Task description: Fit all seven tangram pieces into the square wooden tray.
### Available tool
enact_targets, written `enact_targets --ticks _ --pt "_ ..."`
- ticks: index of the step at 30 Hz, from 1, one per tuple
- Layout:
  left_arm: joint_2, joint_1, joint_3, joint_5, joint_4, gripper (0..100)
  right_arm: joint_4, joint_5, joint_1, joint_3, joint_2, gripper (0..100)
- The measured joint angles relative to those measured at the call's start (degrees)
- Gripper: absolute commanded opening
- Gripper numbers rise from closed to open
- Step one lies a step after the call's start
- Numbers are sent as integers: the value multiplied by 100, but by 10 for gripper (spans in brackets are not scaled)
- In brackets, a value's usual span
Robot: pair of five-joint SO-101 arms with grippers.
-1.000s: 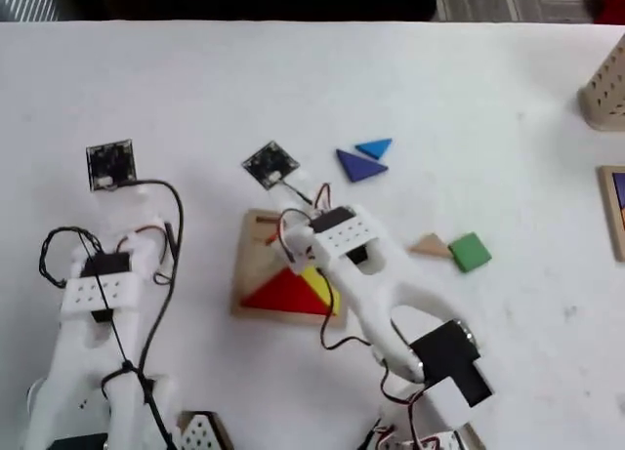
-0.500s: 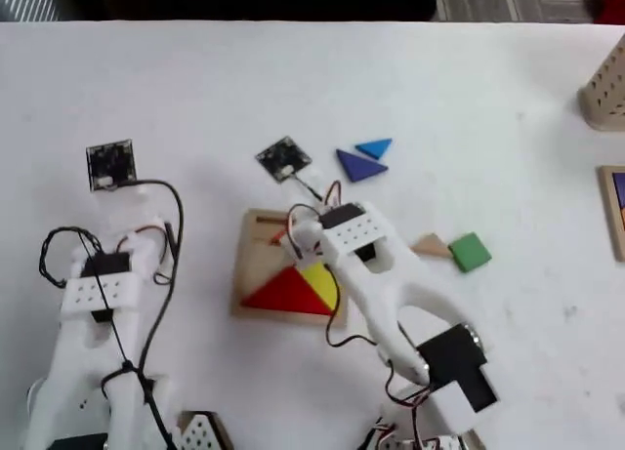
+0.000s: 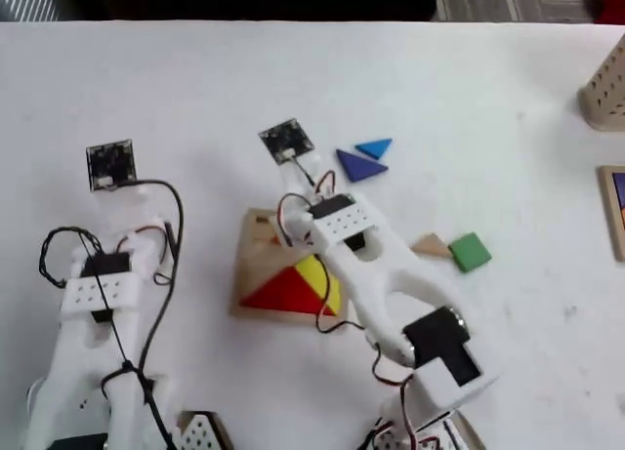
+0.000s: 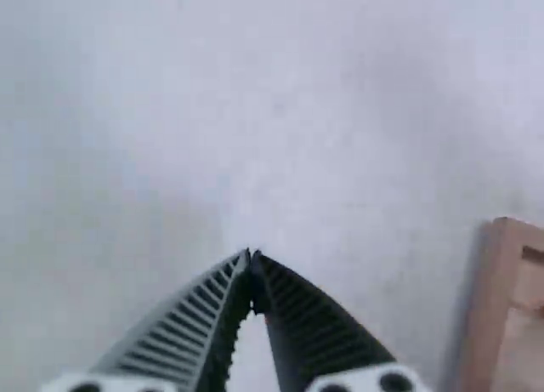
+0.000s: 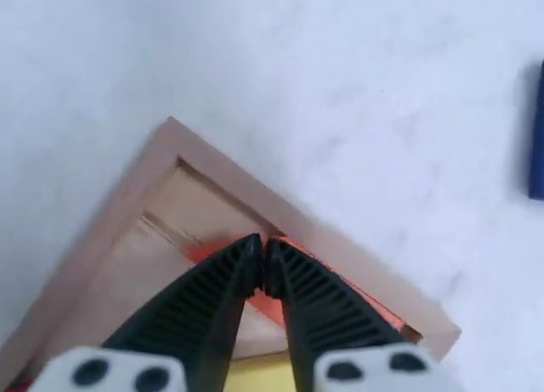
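The square wooden tray (image 3: 252, 266) lies mid-table with a red triangle (image 3: 283, 292) and a yellow triangle (image 3: 318, 274) inside. My right gripper (image 5: 262, 249) is shut, its tips down on an orange piece (image 5: 270, 305) in a corner of the tray (image 5: 327, 232). On the table beyond the tray lie a dark blue triangle (image 3: 359, 165) and a light blue triangle (image 3: 374, 148). To the tray's right are a tan triangle (image 3: 430, 245) and a green square (image 3: 470, 252). My left gripper (image 4: 252, 263) is shut and holds nothing, over bare table beside the tray's edge (image 4: 508, 307).
A pegged wooden block (image 3: 605, 91) stands at the far right edge, with another wooden board (image 3: 615, 211) below it. Loose cables hang around both arms. The dark blue triangle's edge (image 5: 537, 128) shows at the side of the right wrist view.
My right arm has swung its wrist toward the far side of the tray, and its elbow has shifted left. The tray lies as before. The left arm has kept still.
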Motion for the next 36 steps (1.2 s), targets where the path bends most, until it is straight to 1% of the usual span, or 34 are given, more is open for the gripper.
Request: enact_targets --ticks 6,12,16,23,29,32,36 --pt "0 0 0 0 0 27 536 0 9 -141 26 18" --pt "0 0 0 0 0 27 941 0 308 -176 9 18" --pt "0 0 0 0 0 27 1020 0 422 -220 9 18" --pt "0 0 0 0 0 27 1020 -18 369 -211 -273 18" --pt "0 0 0 0 0 27 475 -53 -343 -211 -396 18" --pt "0 0 0 0 0 27 141 -290 -510 -211 -105 18" --pt "0 0 0 0 0 27 35 -369 -466 -273 264 18"
